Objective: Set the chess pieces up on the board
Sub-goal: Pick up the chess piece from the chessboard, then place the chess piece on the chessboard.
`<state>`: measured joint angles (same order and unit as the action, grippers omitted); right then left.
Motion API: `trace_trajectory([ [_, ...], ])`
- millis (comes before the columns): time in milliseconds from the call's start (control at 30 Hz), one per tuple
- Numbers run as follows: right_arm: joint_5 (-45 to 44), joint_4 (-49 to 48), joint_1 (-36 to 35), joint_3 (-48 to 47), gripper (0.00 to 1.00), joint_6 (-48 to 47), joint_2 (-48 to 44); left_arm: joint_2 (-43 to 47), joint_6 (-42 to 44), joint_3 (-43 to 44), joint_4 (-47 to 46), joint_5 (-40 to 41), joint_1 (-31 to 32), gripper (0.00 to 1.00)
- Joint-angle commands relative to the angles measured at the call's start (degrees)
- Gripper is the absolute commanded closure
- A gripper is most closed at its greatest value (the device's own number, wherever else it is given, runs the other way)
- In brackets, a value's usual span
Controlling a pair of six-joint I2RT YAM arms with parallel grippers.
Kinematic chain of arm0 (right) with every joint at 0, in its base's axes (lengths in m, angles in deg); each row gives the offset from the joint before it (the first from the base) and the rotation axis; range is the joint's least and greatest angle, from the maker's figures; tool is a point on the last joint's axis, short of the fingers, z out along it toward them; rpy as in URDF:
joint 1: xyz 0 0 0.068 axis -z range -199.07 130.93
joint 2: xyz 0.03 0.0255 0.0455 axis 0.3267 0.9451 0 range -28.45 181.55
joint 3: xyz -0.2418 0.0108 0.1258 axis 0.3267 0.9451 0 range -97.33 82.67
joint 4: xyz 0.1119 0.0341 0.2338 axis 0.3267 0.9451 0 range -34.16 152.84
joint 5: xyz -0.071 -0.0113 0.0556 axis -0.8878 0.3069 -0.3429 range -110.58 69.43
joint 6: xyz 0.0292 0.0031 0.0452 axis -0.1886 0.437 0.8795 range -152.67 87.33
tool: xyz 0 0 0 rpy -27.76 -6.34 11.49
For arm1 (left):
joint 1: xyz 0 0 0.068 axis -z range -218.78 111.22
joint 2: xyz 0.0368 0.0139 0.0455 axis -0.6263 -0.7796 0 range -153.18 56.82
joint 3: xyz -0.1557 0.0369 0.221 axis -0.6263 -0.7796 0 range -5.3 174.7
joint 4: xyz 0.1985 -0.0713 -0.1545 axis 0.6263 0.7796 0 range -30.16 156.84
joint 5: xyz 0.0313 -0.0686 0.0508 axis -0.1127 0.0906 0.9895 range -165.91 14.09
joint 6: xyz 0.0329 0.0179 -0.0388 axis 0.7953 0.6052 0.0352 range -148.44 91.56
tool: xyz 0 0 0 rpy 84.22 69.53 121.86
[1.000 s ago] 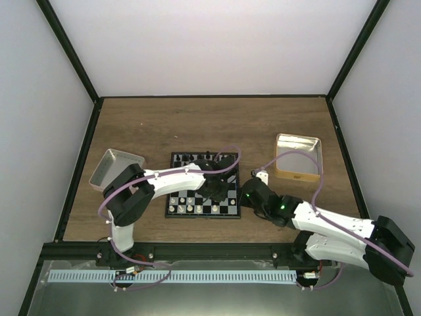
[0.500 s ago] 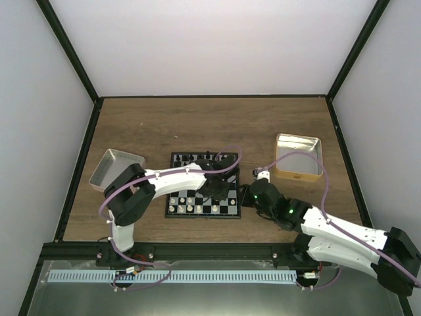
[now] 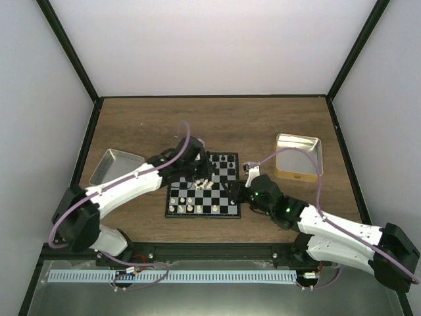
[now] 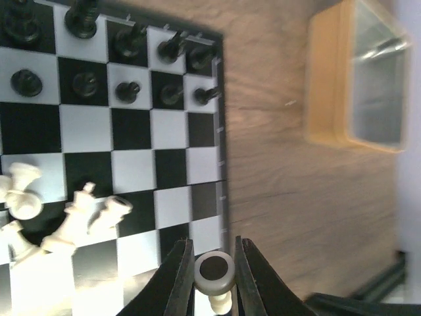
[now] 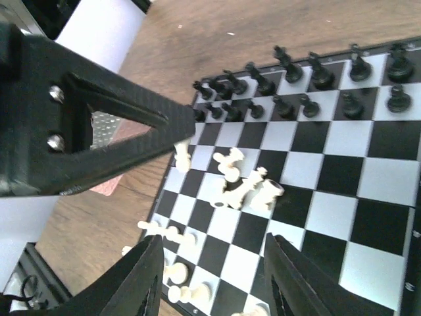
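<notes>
Two arms over the chessboard (image 4: 89, 125): we see the left gripper (image 4: 213, 257) clamped on a cream-white piece (image 4: 215, 274) above the board. Right gripper (image 5: 214, 240) hangs open and empty. Several toppled white pieces (image 5: 247, 187) lie mid-board.

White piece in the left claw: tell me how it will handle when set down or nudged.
Probably light: the left claw pinches the white piece by its round base alone. Likely tippy: other white pieces already lie toppled on the board. The round base suggests it may roll in an arc once on its side.
</notes>
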<state>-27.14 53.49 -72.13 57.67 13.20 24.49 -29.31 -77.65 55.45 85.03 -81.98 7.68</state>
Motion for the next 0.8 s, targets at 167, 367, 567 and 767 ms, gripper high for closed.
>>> trace_trajectory([
  [167, 2.68, -9.41, 0.41, -7.32, 0.48, 3.50, 2.72, 10.08, -25.43, -10.48, -25.89, -17.42, -5.29, 0.87],
  [367, 2.84, -10.27, 0.41, -11.36, 0.44, 5.64, 5.98, 10.48, -37.03, -14.04, -36.71, -22.75, -5.35, 0.87],
  [567, -2.01, -5.28, 0.41, -12.95, 0.52, 10.54, 5.77, 12.37, -38.06, -14.20, -35.43, -21.94, -5.35, 0.87],
  [767, -2.04, -4.95, 0.41, -11.89, 0.62, 11.05, 5.19, 12.82, -39.04, -15.05, -35.60, -21.78, -5.33, 0.87],
])
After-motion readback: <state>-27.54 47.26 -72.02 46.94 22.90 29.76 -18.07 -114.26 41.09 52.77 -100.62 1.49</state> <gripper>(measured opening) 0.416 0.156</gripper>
